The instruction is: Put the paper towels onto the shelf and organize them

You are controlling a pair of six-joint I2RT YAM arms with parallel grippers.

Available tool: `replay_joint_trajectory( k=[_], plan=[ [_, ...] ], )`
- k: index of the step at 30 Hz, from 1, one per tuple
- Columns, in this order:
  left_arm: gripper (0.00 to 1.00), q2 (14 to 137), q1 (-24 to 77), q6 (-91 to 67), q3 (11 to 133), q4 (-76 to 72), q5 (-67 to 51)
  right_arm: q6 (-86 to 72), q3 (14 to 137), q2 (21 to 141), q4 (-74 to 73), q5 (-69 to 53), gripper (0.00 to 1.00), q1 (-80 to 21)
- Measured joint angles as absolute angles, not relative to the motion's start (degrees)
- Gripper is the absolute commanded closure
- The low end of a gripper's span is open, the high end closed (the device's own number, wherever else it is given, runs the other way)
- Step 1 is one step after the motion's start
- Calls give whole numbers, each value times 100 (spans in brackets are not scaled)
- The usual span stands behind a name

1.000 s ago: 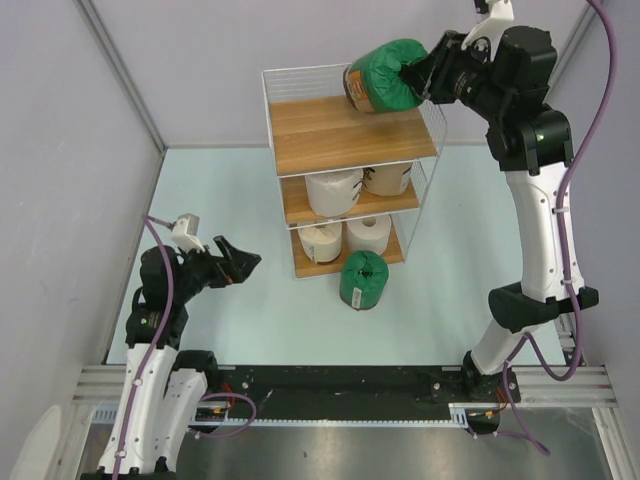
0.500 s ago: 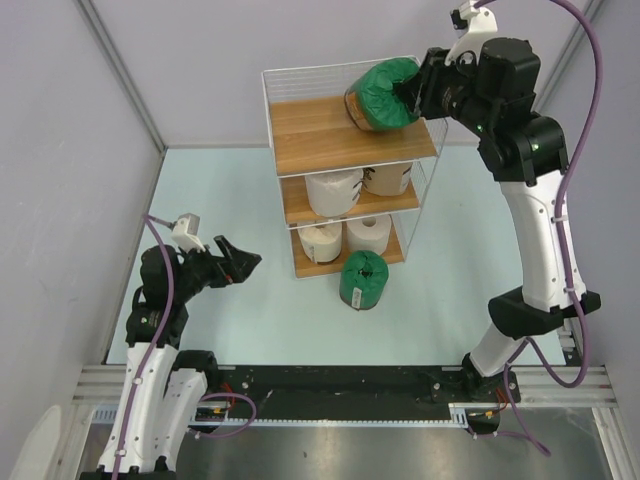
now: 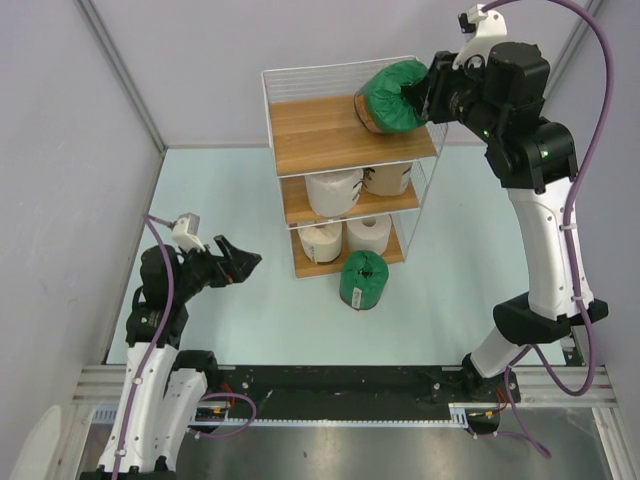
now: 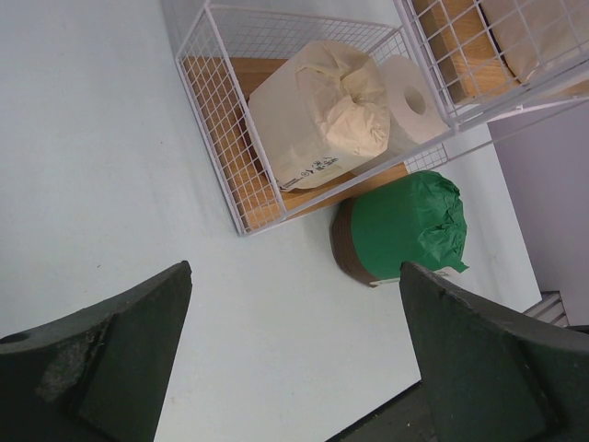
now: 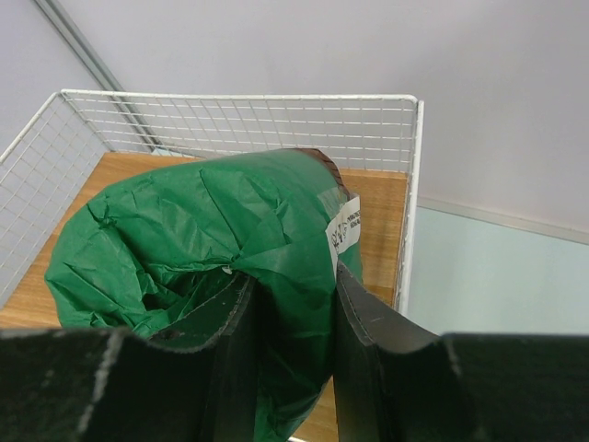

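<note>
Green roll (image 3: 390, 96) lies sideways, gathered end in right pincer (image 3: 424, 94).

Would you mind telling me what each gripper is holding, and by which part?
The right gripper pinches a dark green roll by the bunched wrapper at its end; the left gripper holds nothing.

On my feed the raised roll (image 3: 393, 95) wears crinkled dark green wrap with a brown end and a small white label; the roll on the table (image 3: 362, 279) matches it. The shelved rolls (image 3: 333, 190) are cream-white, apart from one tan roll (image 3: 388, 178). The shelf (image 3: 300, 72) is a white wire grid, and its boards (image 3: 320, 135) are light-brown woodgrain. The table (image 3: 220, 200) is pale mint. The left gripper (image 3: 240, 258) and right gripper (image 3: 418, 92) are black, the arms (image 3: 545, 240) white with black joints, the cables (image 3: 168, 280) purple.
</note>
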State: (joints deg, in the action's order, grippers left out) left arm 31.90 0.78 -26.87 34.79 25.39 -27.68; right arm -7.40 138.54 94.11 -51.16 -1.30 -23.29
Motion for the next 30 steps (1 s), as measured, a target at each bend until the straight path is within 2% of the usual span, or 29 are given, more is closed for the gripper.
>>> replay_joint_trajectory(
  k=[8,10,11,13,16,22,30],
  plan=[
    [0,3190,78,-2687,3479,2539,-2768,-740,13668,9201,-5159,-244,86,-2237],
    [0,3190,78,-2687,3479,2539,-2770,-740,13620,9161,-5157,-298,79,-2198],
    [0,3190,78,-2687,3479,2539,-2770,-742,13587,9144,-5155,-327,69,-2187],
    [0,3190,78,-2687,3479,2539,-2768,-746,13511,9109,-5105,-379,57,-2165],
    [0,3190,78,-2687,3479,2539,-2768,-773,13353,9032,-4989,-423,48,-2150],
    [0,3188,78,-2687,3479,2539,-2770,-899,13019,8930,-4609,-591,36,-2049],
    [0,3183,78,-2687,3479,2539,-2775,-1253,12490,8886,-3706,-854,32,-1857]
  ],
)
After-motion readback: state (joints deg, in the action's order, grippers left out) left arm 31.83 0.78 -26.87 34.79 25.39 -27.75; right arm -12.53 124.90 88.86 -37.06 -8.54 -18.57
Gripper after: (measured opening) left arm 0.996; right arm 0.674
